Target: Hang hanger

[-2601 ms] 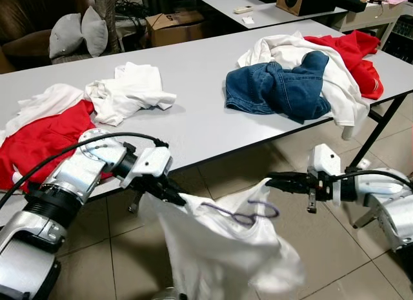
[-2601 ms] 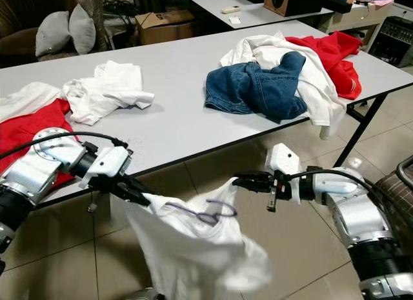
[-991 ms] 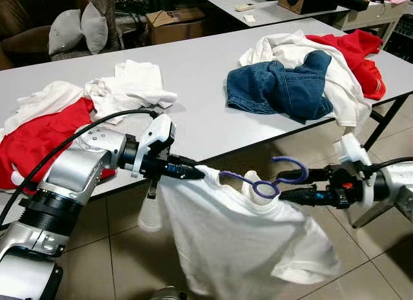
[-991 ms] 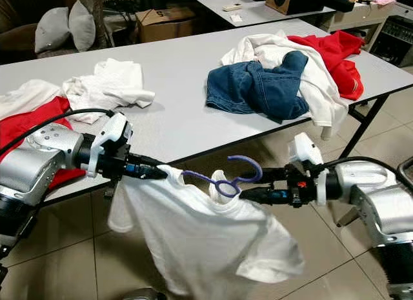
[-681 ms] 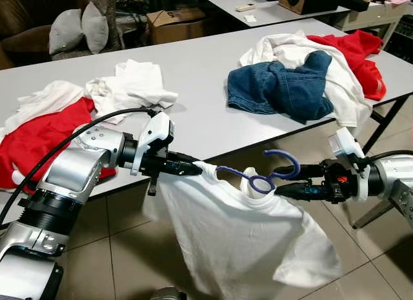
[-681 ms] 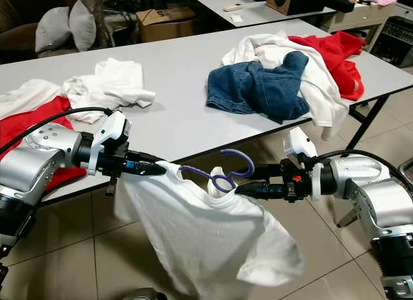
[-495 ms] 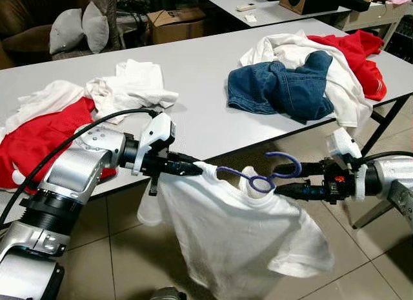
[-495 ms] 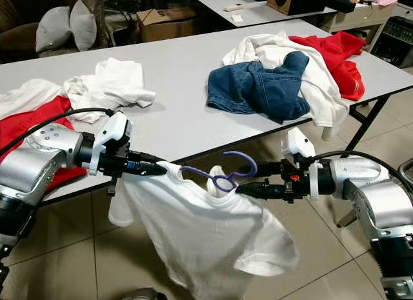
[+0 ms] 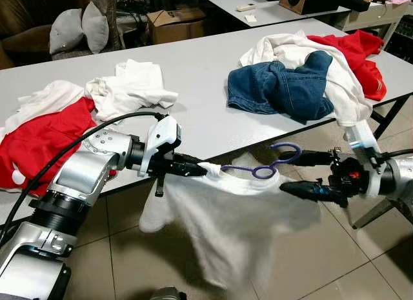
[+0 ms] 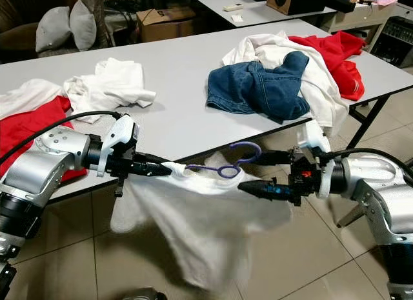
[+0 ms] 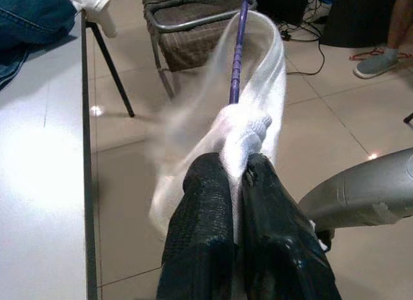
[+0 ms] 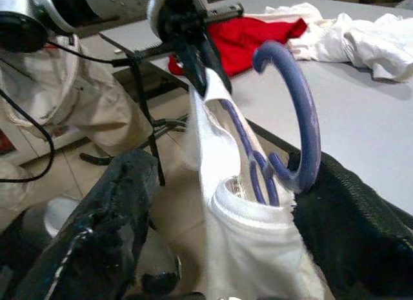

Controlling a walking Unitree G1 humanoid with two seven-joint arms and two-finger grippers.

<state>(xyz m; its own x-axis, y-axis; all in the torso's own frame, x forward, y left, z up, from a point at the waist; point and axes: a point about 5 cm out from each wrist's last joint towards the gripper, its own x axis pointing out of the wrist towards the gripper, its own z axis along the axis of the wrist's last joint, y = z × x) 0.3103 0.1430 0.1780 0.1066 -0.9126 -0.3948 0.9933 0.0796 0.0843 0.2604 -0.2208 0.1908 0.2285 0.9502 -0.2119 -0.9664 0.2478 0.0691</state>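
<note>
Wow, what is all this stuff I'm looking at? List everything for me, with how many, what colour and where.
white T-shirt: 1, white, held in the air in front of the table, on the hanger
hanger: 1, purple, inside the shirt's neck, hook sticking out
table: 1, grey, behind the shirt
jeans: 1, blue, on the table's right part
red garments: 2, one far right, one far left on the table
white clothes: 2 heaps, one beside the jeans, one left of centre
cushions: 2, grey, behind the table
cardboard box: 1, brown, behind the table
left gripper: 1, black, shut on the shirt's shoulder
right gripper: 1, black, open around the shirt's collar and hanger
</note>
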